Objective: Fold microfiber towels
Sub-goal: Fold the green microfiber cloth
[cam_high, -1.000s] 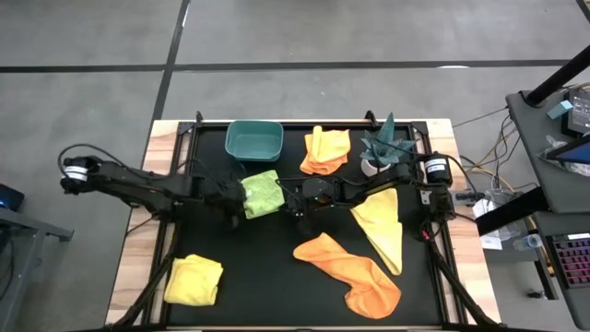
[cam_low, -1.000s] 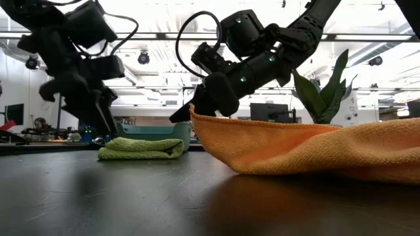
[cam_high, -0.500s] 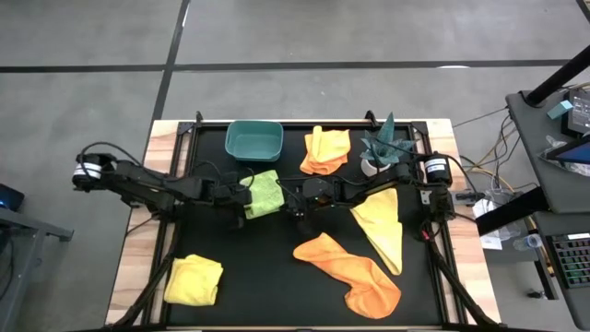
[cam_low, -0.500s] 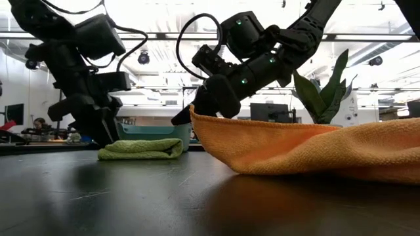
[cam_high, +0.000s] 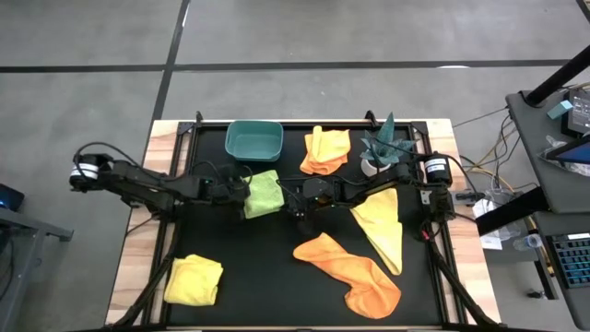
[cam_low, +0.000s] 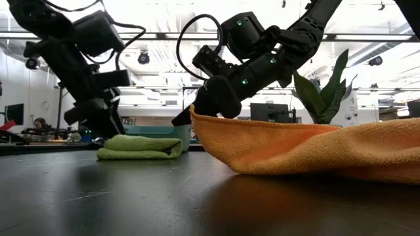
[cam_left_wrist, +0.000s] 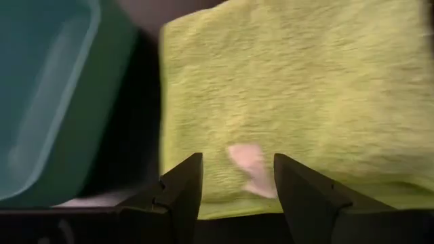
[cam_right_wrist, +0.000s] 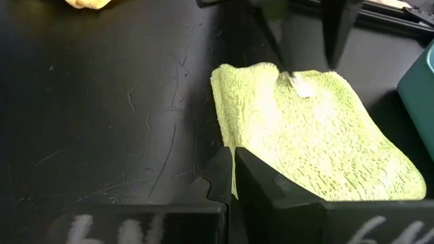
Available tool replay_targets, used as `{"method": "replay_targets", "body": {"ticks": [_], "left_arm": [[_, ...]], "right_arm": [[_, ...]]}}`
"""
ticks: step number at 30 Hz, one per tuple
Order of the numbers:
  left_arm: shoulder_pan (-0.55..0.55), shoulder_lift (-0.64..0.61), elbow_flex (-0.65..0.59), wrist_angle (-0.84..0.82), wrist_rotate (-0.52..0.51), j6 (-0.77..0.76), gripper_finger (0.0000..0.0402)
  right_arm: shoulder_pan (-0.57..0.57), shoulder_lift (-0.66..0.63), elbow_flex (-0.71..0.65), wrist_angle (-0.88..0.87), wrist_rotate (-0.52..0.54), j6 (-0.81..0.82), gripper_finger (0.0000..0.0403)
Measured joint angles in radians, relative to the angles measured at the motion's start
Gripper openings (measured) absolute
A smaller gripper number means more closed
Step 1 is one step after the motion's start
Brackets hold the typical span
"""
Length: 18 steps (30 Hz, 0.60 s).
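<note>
Nearest the front edge of the table point(cam_high: 277, 277) lay a folded yellow towel point(cam_high: 194, 279) at the left corner and a loose orange towel point(cam_high: 355, 274) toward the right, with a second yellow towel point(cam_high: 383, 226) spread just beyond it. In the middle lay the lime green towel point(cam_high: 263, 193), already folded into a small square. The left gripper point(cam_left_wrist: 234, 193) hovered at its left edge, its fingers spread with nothing between them. The right gripper point(cam_right_wrist: 232, 177) sat at the towel's right edge, its fingers pressed together; whether they pinched any cloth could not be told. Farther back stood the teal bin point(cam_high: 253, 139), a crumpled orange towel point(cam_high: 325, 150) and a potted plant point(cam_high: 383, 150).

By the look of it, the green towel's fold was being finished or tidied. The next move would likely call for both grippers to clear this towel without dragging it open, then take an unfolded one by its corners
</note>
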<state>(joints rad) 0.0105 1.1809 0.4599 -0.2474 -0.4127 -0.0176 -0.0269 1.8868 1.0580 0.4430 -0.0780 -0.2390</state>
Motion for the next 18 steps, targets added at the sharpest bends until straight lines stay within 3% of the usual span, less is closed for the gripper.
{"method": "replay_targets", "body": {"ticks": [6,18], "left_arm": [[-0.006,-0.022,0.000,-0.016,0.143,-0.002,0.0166],[-0.009,-0.053,0.001,-0.007,0.096,-0.003,0.0166]], "right_arm": [[0.000,0.000,-0.003,0.000,0.000,0.000,0.0013],[-0.001,0.000,-0.006,0.006,0.000,0.003,0.0013]]}}
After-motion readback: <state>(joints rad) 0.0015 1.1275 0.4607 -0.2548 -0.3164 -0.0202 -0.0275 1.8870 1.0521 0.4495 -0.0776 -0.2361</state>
